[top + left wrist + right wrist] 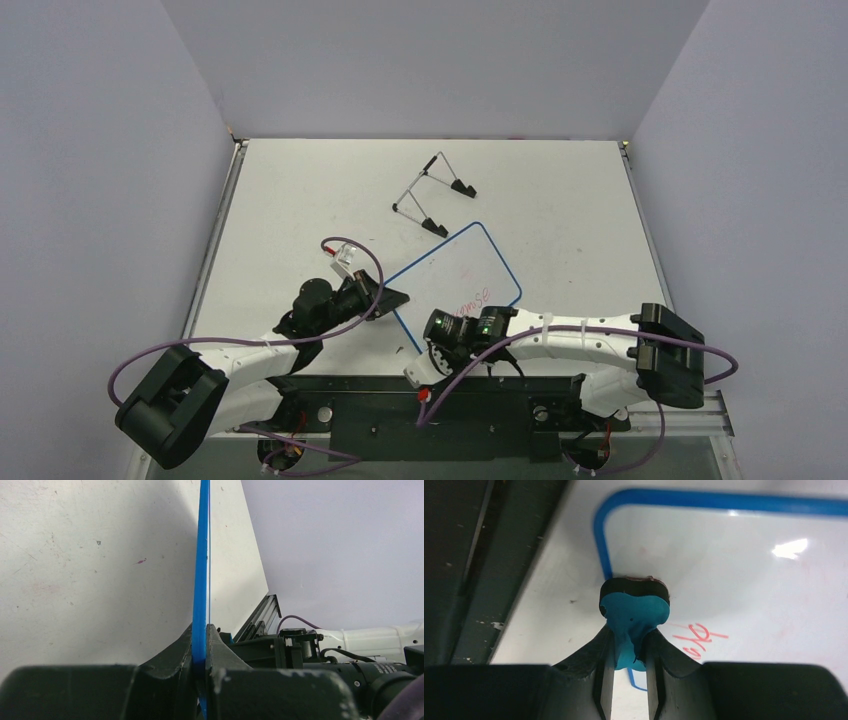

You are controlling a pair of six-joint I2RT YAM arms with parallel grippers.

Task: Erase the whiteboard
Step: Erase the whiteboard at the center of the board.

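The blue-framed whiteboard point(460, 275) is held up off the table, with red writing point(467, 302) near its front edge. My left gripper point(392, 298) is shut on the board's left edge; the left wrist view shows the blue frame point(201, 580) edge-on between the jaws. My right gripper point(432, 352) is shut on a teal eraser point(634, 617) with a black felt pad. The eraser sits at the board's near left corner, beside the red writing point(696, 639).
A wire stand with black feet point(432, 193) sits behind the whiteboard. The black base rail point(430, 390) runs along the table's near edge, just under the right gripper. Purple cables loop off both arms.
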